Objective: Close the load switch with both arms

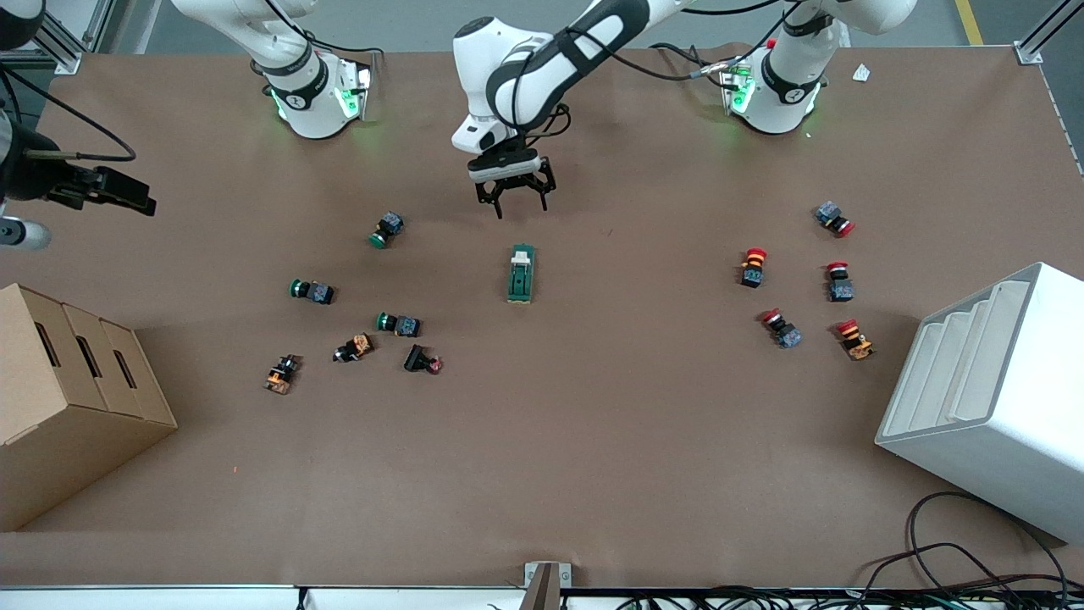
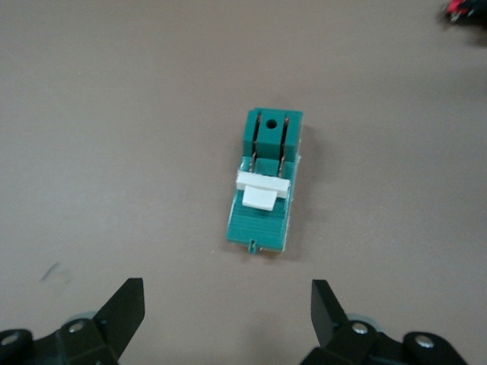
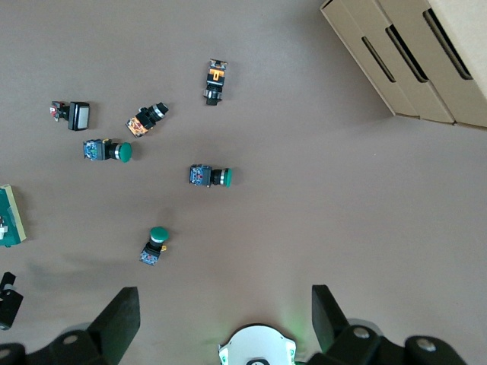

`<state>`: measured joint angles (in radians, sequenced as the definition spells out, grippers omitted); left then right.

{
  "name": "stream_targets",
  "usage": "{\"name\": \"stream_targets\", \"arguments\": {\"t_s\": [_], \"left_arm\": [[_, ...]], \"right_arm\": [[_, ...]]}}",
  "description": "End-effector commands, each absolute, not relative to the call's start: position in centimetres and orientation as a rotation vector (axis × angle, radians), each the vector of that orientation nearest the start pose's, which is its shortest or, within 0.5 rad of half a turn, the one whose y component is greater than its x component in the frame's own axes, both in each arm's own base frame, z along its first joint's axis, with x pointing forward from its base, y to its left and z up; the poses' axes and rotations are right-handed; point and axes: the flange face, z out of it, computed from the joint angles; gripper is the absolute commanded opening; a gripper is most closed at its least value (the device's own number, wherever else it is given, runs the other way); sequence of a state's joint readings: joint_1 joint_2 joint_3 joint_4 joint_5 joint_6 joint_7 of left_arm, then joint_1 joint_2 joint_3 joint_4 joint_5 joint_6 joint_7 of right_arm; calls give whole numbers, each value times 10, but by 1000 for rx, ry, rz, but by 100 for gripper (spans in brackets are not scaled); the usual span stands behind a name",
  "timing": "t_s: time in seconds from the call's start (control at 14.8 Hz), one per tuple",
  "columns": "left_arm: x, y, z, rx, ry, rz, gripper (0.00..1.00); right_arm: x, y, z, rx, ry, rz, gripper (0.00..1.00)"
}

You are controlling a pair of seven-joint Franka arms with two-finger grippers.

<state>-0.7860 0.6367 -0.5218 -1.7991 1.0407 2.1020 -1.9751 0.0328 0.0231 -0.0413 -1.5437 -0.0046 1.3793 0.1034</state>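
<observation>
The load switch (image 1: pixel 521 274) lies flat near the middle of the brown surface (image 1: pixel 593 440). Its long axis runs from the robots' bases toward the front camera. The white lever piece (image 1: pixel 521 253) sits at the end nearer the bases. In the left wrist view the load switch (image 2: pixel 265 182) shows two thin metal strips running along its raised green block, with the white lever (image 2: pixel 262 190) lying across them.

The left tool (image 1: pixel 514 191) hangs over bare surface just on the base side of the switch. Its fingers are spread wide apart, hold nothing and touch nothing. In its own wrist view the left tool (image 2: pixel 227 304) shows both dark fingertips (image 2: pixel 125 298) standing well apart, with the switch in the gap between them but farther off.

The right tool (image 1: pixel 102 191) is up in the air over the right arm's end of the surface. In its wrist view the right tool (image 3: pixel 226 312) is likewise spread wide and empty.

Green push-buttons (image 1: pixel 388 229) and orange ones lie toward the right arm's end. Red push-buttons (image 1: pixel 753 267) lie toward the left arm's end. A cardboard box (image 1: pixel 68 398) and a white stepped bin (image 1: pixel 991 398) stand at the two ends of the surface.
</observation>
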Motion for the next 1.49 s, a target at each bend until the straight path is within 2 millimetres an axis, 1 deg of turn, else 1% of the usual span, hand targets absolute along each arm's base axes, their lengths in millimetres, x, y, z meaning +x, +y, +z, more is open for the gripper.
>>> {"name": "stream_targets", "arguments": {"t_s": [0.0, 0.14, 0.2, 0.47, 0.61, 0.74, 0.88, 1.02, 1.08, 1.22, 1.29, 1.35, 1.42], "left_arm": [[212, -597, 190, -2920, -93, -952, 97], [204, -592, 166, -2923, -59, -1107, 97], [202, -588, 158, -2924, -35, -1171, 97], [195, -568, 136, -2909, 88, -1373, 97], [197, -561, 127, -2863, 100, -1472, 97], [199, -557, 114, -2808, 111, -1573, 97], [202, -555, 103, -2789, 105, -1646, 97], [203, -555, 93, -2777, 133, -1676, 97], [207, -556, 92, -2755, 134, -1705, 97], [212, -562, 86, -2755, 130, -1715, 97], [211, -563, 82, -2757, 130, -1713, 97], [213, -562, 79, -2743, 142, -1725, 97], [221, -558, 75, -2716, 168, -1757, 97]], "right_arm": [[542, 10, 600, -3105, 317, 284, 100], [547, 24, 590, -3078, 406, 296, 100], [550, 36, 586, -3078, 431, 300, 100], [557, 75, 566, -3061, 541, 308, 100], [557, 89, 556, -3061, 572, 302, 100], [555, 111, 544, -3058, 624, 291, 100], [553, 131, 533, -3056, 663, 276, 100], [554, 145, 519, -3041, 694, 282, 100], [553, 157, 510, -3035, 719, 279, 100], [553, 177, 495, -3029, 768, 272, 100], [552, 189, 488, -3028, 783, 265, 100], [552, 206, 478, -3025, 815, 259, 100], [552, 220, 471, -3020, 849, 252, 100]]}}
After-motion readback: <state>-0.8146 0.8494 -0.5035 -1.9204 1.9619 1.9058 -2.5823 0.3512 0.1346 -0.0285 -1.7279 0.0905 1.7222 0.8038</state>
